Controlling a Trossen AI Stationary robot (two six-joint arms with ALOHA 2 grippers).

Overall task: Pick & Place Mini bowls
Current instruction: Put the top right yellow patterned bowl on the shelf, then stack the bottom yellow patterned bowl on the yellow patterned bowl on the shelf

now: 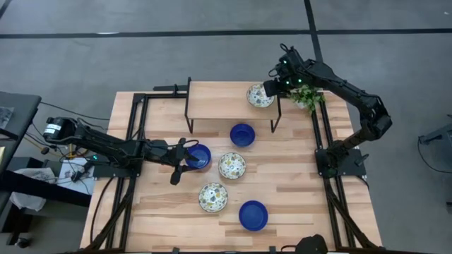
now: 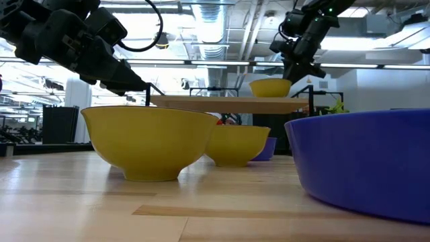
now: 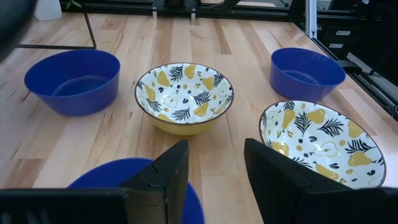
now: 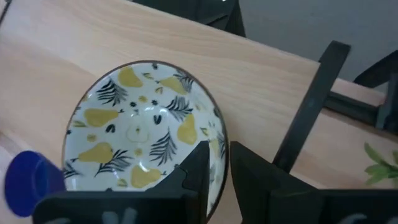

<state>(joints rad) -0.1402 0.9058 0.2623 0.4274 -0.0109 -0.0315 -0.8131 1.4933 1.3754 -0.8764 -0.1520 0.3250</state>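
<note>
Six mini bowls show in the high view. One patterned bowl (image 1: 260, 95) stands on the raised wooden shelf (image 1: 222, 99). On the table are blue bowls (image 1: 242, 134) (image 1: 253, 215) (image 1: 200, 156) and patterned bowls (image 1: 232, 166) (image 1: 212, 197). My right gripper (image 1: 270, 89) (image 4: 219, 168) is shut on the shelf bowl (image 4: 137, 137). My left gripper (image 1: 183, 160) (image 3: 214, 168) is open just above the near rim of the left blue bowl (image 3: 118, 183); whether it touches the bowl I cannot tell. My right gripper holds the patterned bowl by its rim (image 4: 221, 140) on the side toward the plant. One finger (image 4: 198, 168) is inside the bowl and the other (image 4: 249, 171) outside. The fingers slant down from above. The bowl sits level with its base on the shelf (image 2: 271, 87).
A small green plant (image 1: 308, 99) stands on the table's far right corner, close to the right of my right gripper. The shelf's black legs (image 1: 277, 116) stand among the bowls, and black frame rails (image 1: 134, 134) run along both sides. Bare wood lies at the table's near left and right.
</note>
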